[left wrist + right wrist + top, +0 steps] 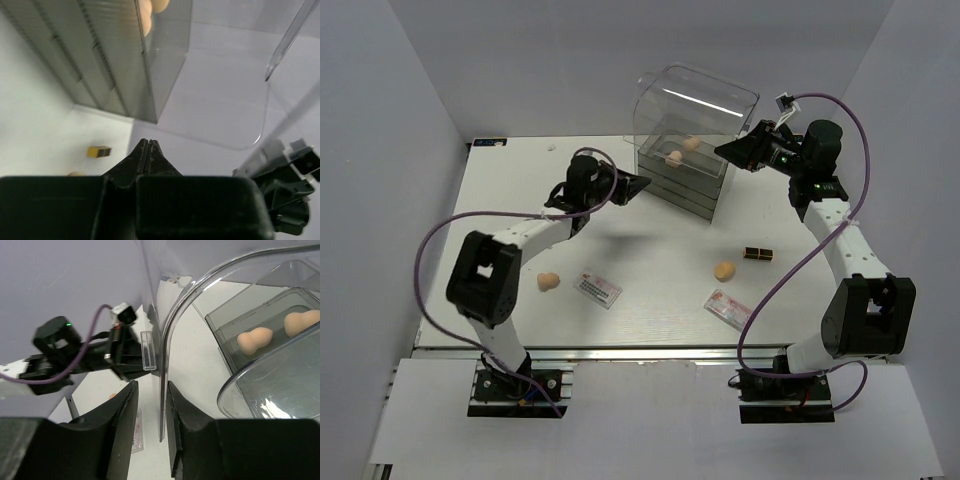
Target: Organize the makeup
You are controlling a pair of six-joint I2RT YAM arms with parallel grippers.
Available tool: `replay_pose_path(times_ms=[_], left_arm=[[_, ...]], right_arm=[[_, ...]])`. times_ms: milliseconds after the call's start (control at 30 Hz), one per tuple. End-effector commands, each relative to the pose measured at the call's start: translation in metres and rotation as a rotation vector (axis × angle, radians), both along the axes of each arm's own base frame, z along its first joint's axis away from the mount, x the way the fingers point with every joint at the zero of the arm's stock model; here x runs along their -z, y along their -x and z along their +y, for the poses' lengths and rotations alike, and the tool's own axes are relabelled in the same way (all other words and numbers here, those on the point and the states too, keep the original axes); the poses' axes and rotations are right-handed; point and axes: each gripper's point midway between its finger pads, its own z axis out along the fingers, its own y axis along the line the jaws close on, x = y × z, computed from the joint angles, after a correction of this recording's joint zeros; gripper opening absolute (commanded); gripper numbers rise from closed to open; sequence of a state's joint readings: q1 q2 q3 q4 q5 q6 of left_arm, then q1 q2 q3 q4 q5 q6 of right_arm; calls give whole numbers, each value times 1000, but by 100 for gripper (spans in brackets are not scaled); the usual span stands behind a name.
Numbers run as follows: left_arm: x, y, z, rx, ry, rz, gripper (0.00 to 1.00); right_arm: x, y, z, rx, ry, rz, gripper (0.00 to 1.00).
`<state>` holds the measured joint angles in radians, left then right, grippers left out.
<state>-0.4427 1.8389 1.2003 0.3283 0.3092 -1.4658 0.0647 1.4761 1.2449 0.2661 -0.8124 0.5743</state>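
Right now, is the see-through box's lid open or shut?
Open. The lid stands tilted up above the box, its edge between the jaws of the right gripper.

Nothing can be read. The packet at lower centre of the top view and the second packet to its right carry pink-red printing, too small and blurred to make out
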Motion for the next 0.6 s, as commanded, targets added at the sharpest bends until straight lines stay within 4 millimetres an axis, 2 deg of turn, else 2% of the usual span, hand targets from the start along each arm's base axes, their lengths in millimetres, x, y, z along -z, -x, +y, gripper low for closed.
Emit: replay_pose_path(times_ms=[0,33,67,100,133,167,200,233,267,300,333,400,467,567], left_arm=[[3,32,39,-67,-213,43,0],[31,48,55,-81,-295,149,5],[40,52,70,-133,-342,183,13],[33,61,81,-168,-346,198,23],[49,75,95,-194,-389,279,40],[64,86,110,-233,-425,328,48],[69,92,123,-277,-455,348,53],[62,99,134,-322,-452,357,62],[76,113,156,-387,-526,414,83],[76,119,167,-424,-553,426,91],[76,133,181,-458,-592,462,98],[77,142,202,-543,-640,491,98],[79,153,214,-572,-666,515,98],[94,171,229,-623,-704,603,98]], right_arm=[[-39,14,1,-28,-14,-138,34],[-38,14,1,-30,-13,-135,34],[-38,14,1,-28,-13,-133,34],[-37,14,1,-27,-13,-132,34],[-37,14,1,-28,-12,-133,34],[-36,14,1,-28,-13,-128,34],[-36,14,1,-27,-12,-130,34],[-36,14,1,-28,-11,-129,34],[-35,14,1,-28,-12,-125,34],[-35,13,1,-27,-10,-129,34],[-35,13,1,-25,-11,-126,34],[-35,13,1,-25,-11,-125,34],[-34,12,1,-25,-11,-123,34],[-33,12,0,-24,-10,-121,34]])
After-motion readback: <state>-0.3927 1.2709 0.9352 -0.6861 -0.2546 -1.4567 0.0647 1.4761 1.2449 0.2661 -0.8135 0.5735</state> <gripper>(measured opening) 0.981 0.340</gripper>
